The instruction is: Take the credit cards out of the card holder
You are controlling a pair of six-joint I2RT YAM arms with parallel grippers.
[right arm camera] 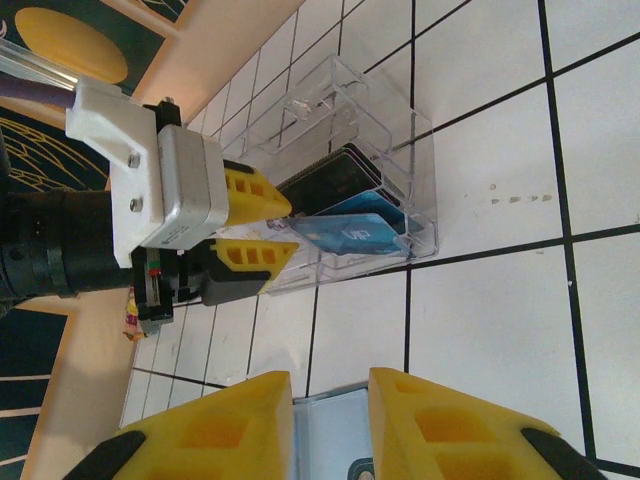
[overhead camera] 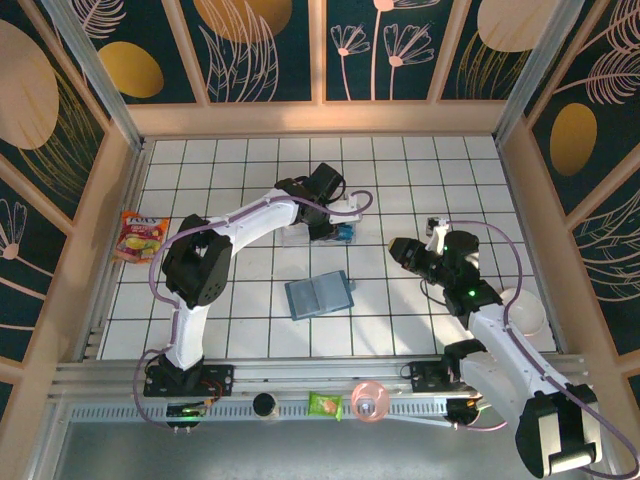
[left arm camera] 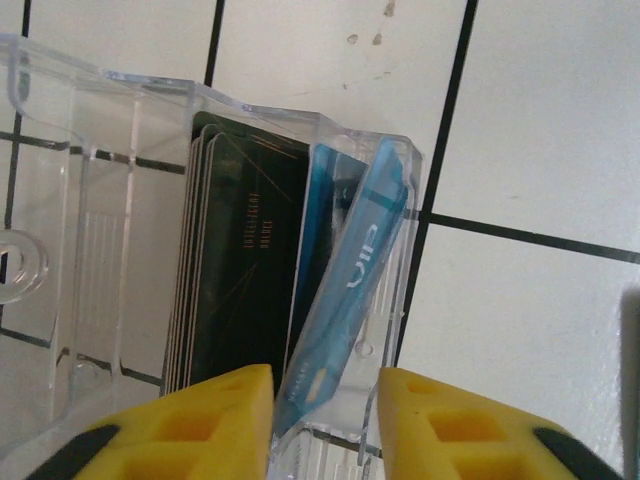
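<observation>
The bright blue credit card (left arm camera: 345, 290) leans on edge in the end slot of the clear plastic tray (left arm camera: 100, 250), beside a stack of black cards (left arm camera: 240, 260). Its lower end sits between the fingers of my left hand (left arm camera: 325, 390), which stand narrowly apart with a gap showing beside the card. The teal soft folding card holder (overhead camera: 320, 295) lies open on the white tiled bench (overhead camera: 250, 170) at the centre of the top view, just below the tray. My right hand (overhead camera: 402, 248), right of centre, is narrowly parted and empty.
</observation>
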